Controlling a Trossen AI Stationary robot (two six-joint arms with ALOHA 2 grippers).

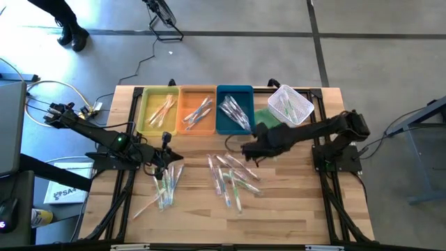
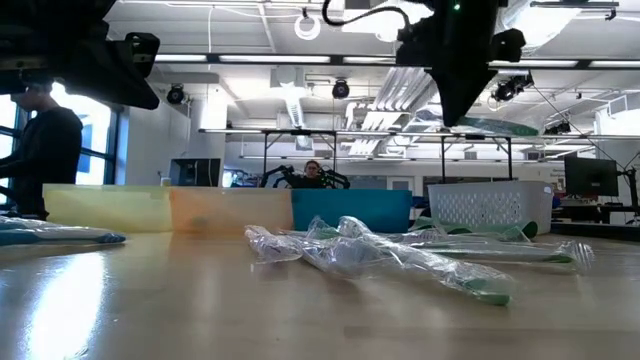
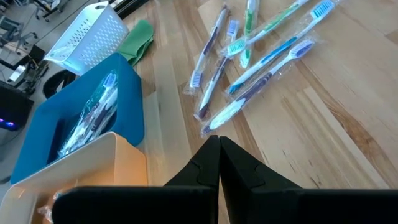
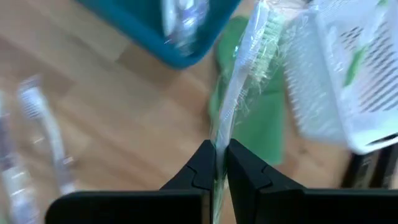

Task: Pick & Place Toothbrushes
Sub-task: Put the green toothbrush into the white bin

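At the left of the high view, the left gripper (image 1: 166, 157) hangs over the top of a loose heap of wrapped toothbrushes (image 1: 166, 187) on the wooden table (image 1: 293, 216); its own wrist view shows its fingers pressed together with nothing between them. Above it in the frame run three trays in a row: the yellow tray (image 1: 157, 111), the orange tray (image 1: 197, 110) and the blue tray (image 1: 234, 109), each already holding a few brushes. Lower centre lies a second, larger scatter of toothbrushes (image 1: 232, 178). Right of the centre, the right gripper (image 1: 249, 149) sits just below the blue tray, closed on a single wrapped toothbrush (image 4: 239, 93) that stands up from between its fingertips, with a green cloth (image 4: 249, 124) and the white mesh basket (image 1: 290, 105) beyond it at upper right. These brushes look very light and stiff along the handle, but the clear wrapper is probably slick and crinkly, so a pinch on loose film alone could slip. The safer hold seems to be across the handle near its middle, where the wrapper lies tight, and well clear of neighbouring brushes that overlap in the piles.
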